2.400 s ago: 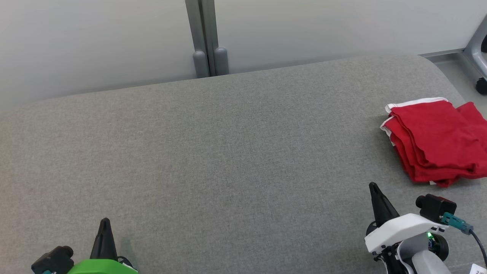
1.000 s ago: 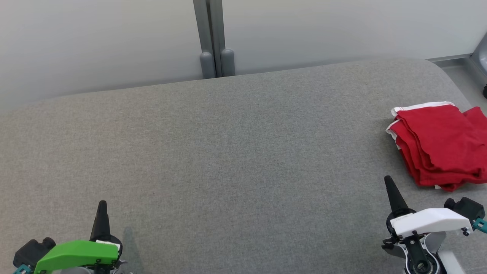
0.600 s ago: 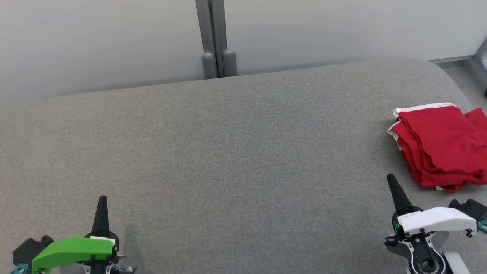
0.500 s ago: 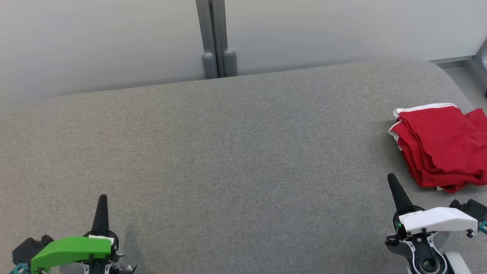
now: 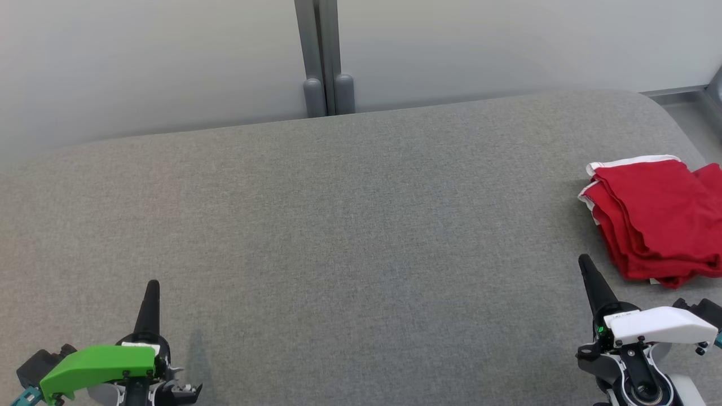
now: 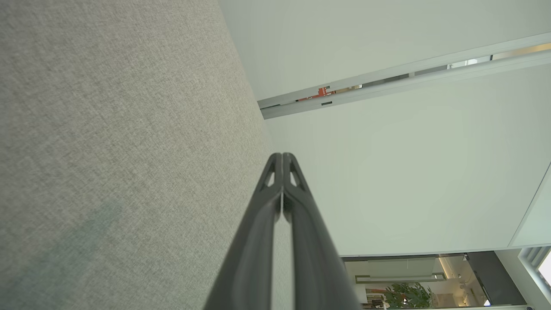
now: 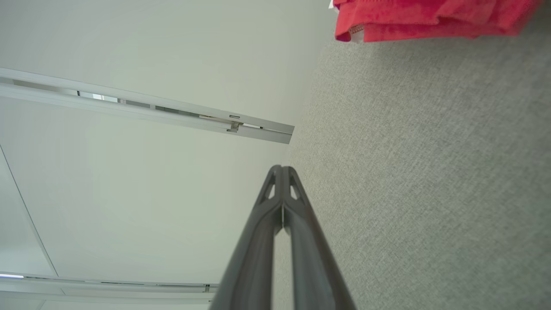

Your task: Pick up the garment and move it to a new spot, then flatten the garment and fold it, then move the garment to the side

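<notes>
The garment (image 5: 657,217) is red with a white trim, folded into a thick stack at the right edge of the grey fabric surface (image 5: 350,225). Its lower fold also shows as the red garment (image 7: 430,17) at the top of the right wrist view. My right gripper (image 5: 584,261) is shut and empty, low at the right, a short way in front of the garment and apart from it. At the lower left, far from the garment, my left gripper (image 5: 152,285) is shut with nothing in it. Both wrist views show the fingers pressed together: left gripper (image 6: 282,156), right gripper (image 7: 281,168).
A pale wall runs behind the surface, with a grey vertical post (image 5: 322,56) at its middle. The surface's far right corner is rounded, and floor with a metal rail (image 5: 677,93) lies beyond it. The wide middle of the fabric surface is bare.
The camera has shifted a little, so the whole scene sits slightly further right and lower. Both grippers have risen a little and turned. The garment lies unmoved.
</notes>
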Available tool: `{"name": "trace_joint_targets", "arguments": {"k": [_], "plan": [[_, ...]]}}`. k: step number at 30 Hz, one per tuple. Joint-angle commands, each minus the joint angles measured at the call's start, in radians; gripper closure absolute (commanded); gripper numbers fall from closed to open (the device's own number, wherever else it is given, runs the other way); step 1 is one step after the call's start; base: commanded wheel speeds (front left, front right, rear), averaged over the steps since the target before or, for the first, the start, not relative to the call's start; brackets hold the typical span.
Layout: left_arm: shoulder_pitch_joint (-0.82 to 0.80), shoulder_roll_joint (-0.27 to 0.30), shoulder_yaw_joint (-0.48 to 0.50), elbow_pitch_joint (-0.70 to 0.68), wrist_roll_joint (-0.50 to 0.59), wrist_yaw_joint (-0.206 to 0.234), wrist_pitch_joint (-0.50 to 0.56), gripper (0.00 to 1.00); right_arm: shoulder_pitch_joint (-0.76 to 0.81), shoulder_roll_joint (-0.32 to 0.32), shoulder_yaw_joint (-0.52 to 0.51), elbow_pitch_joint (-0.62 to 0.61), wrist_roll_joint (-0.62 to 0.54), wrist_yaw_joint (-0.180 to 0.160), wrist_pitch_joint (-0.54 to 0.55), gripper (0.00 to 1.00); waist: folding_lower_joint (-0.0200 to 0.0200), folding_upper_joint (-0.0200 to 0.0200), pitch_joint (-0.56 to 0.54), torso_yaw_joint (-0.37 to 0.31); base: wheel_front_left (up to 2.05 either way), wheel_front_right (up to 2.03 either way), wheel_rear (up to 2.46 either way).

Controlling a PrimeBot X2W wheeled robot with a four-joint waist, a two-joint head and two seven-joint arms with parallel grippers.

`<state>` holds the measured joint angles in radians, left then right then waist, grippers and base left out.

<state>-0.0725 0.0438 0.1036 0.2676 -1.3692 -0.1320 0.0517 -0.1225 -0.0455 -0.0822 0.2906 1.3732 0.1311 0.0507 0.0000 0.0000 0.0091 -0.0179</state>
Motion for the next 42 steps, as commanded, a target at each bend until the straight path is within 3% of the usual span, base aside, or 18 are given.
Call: {"name": "trace_joint_targets", "arguments": {"k": [1, 32, 42], "plan": [[-0.023, 0.008, 0.006, -0.008, -0.023, 0.002, 0.006, 1.00, 0.006, -0.005, -0.005, -0.013, 0.022, 0.000, 0.007, 1.00, 0.0000, 0.0000, 0.000, 0.001, 0.00, 0.00, 0.00], [-0.044, 0.010, 0.012, -0.024, -0.242, 0.002, 0.063, 1.00, 0.019, -0.007, -0.034, -0.049, 0.236, -0.001, 0.066, 1.00, 0.0000, 0.0000, -0.006, 0.017, 0.00, 0.00, 0.00], [-0.040, 0.009, 0.012, -0.023, -0.245, 0.002, 0.066, 1.00, 0.020, -0.007, -0.034, -0.049, 0.241, -0.001, 0.066, 1.00, 0.0000, 0.0000, -0.006, 0.018, 0.00, 0.00, 0.00]]}}
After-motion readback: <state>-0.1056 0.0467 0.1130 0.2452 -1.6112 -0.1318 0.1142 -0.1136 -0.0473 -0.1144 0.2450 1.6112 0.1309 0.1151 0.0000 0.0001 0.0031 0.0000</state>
